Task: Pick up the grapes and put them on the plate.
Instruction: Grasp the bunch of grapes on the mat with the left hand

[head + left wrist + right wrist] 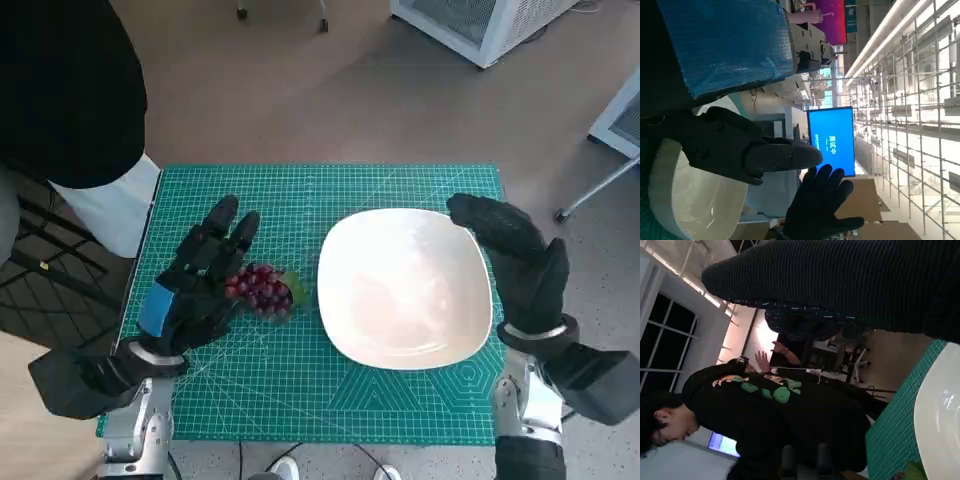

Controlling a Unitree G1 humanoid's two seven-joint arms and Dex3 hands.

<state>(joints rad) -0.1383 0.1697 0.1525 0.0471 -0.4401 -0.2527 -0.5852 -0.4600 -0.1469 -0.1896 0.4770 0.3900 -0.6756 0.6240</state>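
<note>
A small bunch of dark red grapes (260,287) with a green leaf (293,290) lies on the green mat (400,400), just left of the white plate (405,287). My left hand (200,275) is well above the table, over the bunch's left side, fingers stretched out and apart, holding nothing. My right hand (515,262) is held high above the plate's right rim, fingers loosely curved and empty. The left wrist view shows my left fingers (755,150) over the plate (690,200), with the right glove (820,205) spread beyond. The right wrist view catches the plate (940,425) and the leaf (915,472).
A person in a black top (60,80) stands at the table's far left corner, and also fills the right wrist view as a person (780,405). A white unit (480,25) stands on the floor beyond the table. A dark rack (40,270) is left of the table.
</note>
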